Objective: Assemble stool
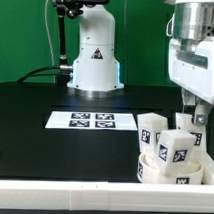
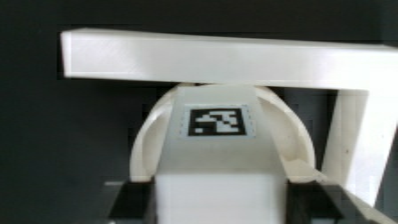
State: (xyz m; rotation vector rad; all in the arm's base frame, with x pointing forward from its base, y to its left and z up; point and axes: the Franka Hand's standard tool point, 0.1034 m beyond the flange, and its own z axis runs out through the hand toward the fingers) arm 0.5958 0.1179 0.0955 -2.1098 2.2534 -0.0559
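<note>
pincer (image 1: 197, 126) over stool seat (image 1: 168, 171), clamped on white leg (image 2: 217, 170); two legs upright in seat; marker board (image 1: 92, 120) behind.

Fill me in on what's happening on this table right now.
A Panda arm is assembling a white stool. Its gripper is down over one leg at the exterior view's lower right, where legs stand clustered on the round seat. The fingers are closed on it. The marker board lies flat mid-table.

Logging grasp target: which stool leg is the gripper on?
The leg farthest toward the exterior view's right, directly under the gripper. The other two legs stand apart from it on the seat.
</note>
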